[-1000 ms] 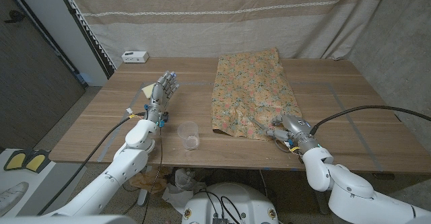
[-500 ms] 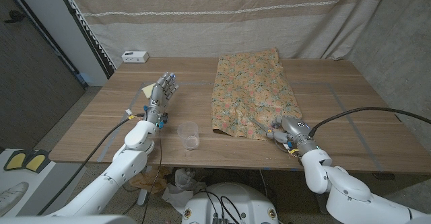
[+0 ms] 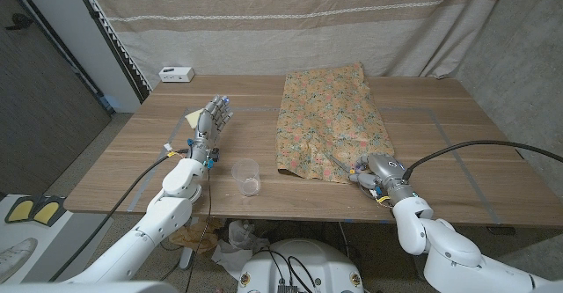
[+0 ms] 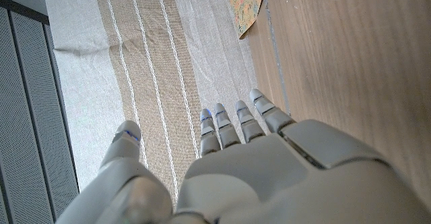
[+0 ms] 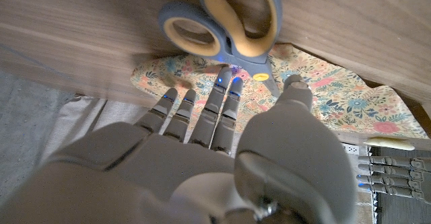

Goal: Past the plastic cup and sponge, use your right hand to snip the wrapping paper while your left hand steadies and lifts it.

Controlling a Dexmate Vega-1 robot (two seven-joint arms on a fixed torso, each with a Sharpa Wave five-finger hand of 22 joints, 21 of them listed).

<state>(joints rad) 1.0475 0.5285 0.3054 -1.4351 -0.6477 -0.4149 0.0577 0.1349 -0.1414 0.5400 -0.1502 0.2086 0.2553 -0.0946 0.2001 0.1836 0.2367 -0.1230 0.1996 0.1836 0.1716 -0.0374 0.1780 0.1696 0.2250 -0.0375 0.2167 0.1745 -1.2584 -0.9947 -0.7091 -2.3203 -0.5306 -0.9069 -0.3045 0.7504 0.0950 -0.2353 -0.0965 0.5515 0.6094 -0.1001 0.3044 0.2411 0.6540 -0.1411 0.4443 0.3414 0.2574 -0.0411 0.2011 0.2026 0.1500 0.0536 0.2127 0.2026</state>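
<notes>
On the desk, head view: your right hand [image 3: 376, 172] sits at the near edge of the wrapping paper [image 3: 327, 121], fingers spread over the scissors, nothing gripped yet.
Left hand, head view: your left hand [image 3: 209, 124] stands upright with fingers apart and nothing in them, well apart from the paper, beside the yellow sponge [image 3: 192, 118]; the plastic cup [image 3: 247, 178] stands between your two hands.
Left wrist view: fingers [image 4: 237, 122] open against the curtain, a corner of the paper far across the desk [image 4: 337, 56].
Right wrist view: fingertips [image 5: 217, 93] reach toward the pivot of the scissors [image 5: 232, 23], which lie closed at the paper's edge; handles not yet threaded.
Progress: no cut made, paper flat, nothing lifted. By my read you're at the pick-up of the scissors; grip, lift and snip all remain.
Change from a second ago: your right hand has drawn slightly back toward you along the paper's near edge; your left hand has barely stirred.
</notes>
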